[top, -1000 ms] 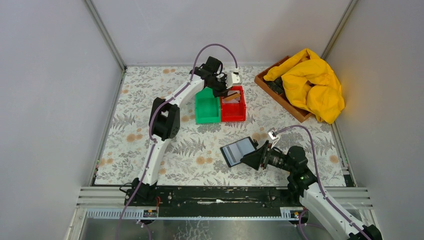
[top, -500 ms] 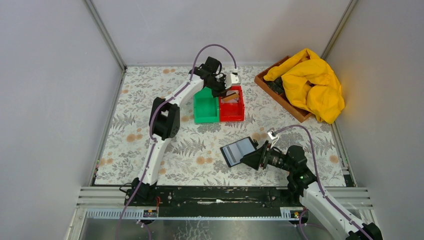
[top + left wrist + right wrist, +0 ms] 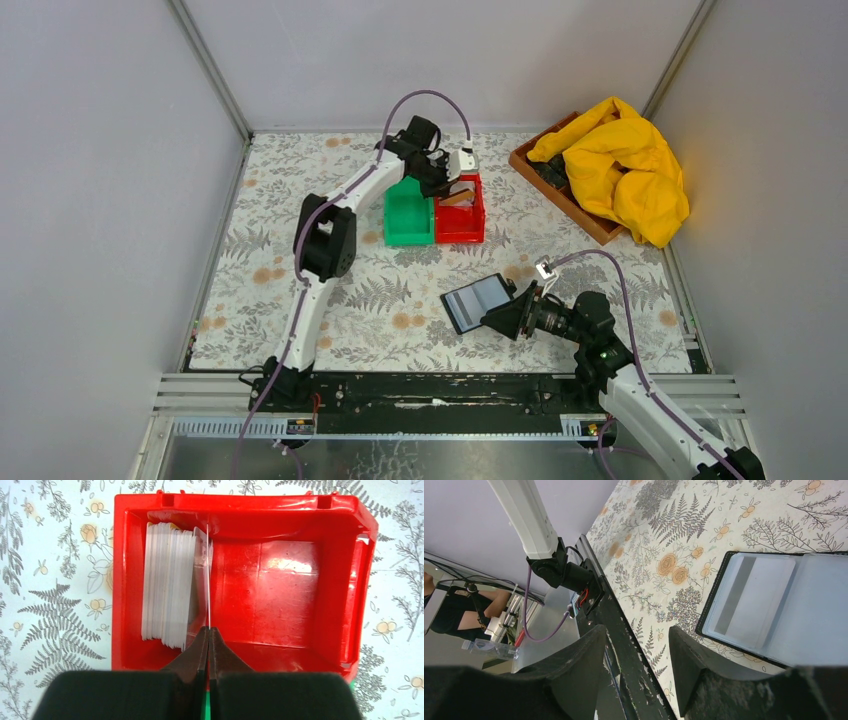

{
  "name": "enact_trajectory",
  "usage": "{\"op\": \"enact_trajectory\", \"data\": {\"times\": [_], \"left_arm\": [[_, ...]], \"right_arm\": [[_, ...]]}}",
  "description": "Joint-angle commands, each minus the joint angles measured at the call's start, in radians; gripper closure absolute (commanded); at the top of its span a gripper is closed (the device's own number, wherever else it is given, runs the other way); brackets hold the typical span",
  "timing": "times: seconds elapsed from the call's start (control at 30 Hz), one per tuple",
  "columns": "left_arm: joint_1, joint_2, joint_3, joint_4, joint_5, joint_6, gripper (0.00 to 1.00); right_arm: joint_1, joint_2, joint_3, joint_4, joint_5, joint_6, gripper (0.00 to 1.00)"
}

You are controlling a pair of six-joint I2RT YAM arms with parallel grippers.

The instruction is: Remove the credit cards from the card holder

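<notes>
Binned: thin plastic cards [image 3: 167,585], your red plastic bin [image 3: 240,502].
Left claw [image 3: 207,630]: pinching one card [image 3: 207,570].
Right claw [image 3: 636,645]: released.
Remaining: black bifold holder [image 3: 819,595], striped card [image 3: 744,600] apparently inside.

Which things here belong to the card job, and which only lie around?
Job: card holder, lying open; credit cards stacked in the red bin; left hand, shut on the brownish card; right hand, open.
Lying about: green bin; yellow cloth; wooden tray.
</notes>
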Motion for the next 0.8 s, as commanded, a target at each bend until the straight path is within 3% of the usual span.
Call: {"op": "enact_trajectory", "data": {"times": [0.0,0.47,0.77], "left_arm": [[0.009,-0.106,-0.087,0.06,0.001,-0.025,1.0],[-0.007,-0.24,-0.201,0.114,-0.022,-0.028,1.0],[-0.016,-0.165,-0.056,-0.115,-0.062,0.083,1.0]], "right_arm": [[0.003,-0.009,-0.067,0.041,-0.014,-0.006,0.44],[0.003,-0.016,-0.066,0.035,-0.015,-0.01,0.44],[0.002,-0.019,-0.061,0.012,-0.002,-0.021,0.44]]}}
